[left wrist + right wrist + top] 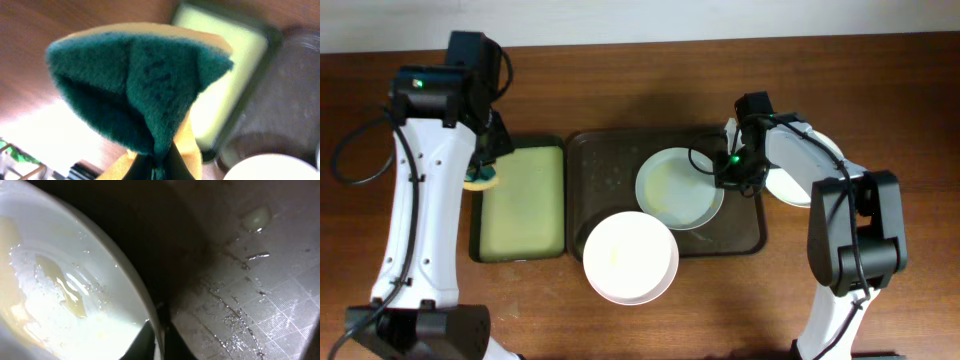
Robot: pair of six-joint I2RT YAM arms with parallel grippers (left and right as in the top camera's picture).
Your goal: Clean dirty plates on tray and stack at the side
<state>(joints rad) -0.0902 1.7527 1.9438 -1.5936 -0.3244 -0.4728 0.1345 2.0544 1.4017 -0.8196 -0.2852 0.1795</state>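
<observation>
Left hand largely hides sponge; right hand (728, 172) grips plate (678, 188)

A dark brown wooden table (880, 80) fills the view — a pale wall strip (640, 20) runs along its far edge.

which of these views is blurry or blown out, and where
Overhead: sharp and evenly lit. Left wrist: the sponge fills the frame and looks soft, the background is blurred, and the lower left corner is washed out. Right wrist: the plate is overexposed with wet glints, a deep shadow lies behind it, and the tray is fairly sharp.
</observation>
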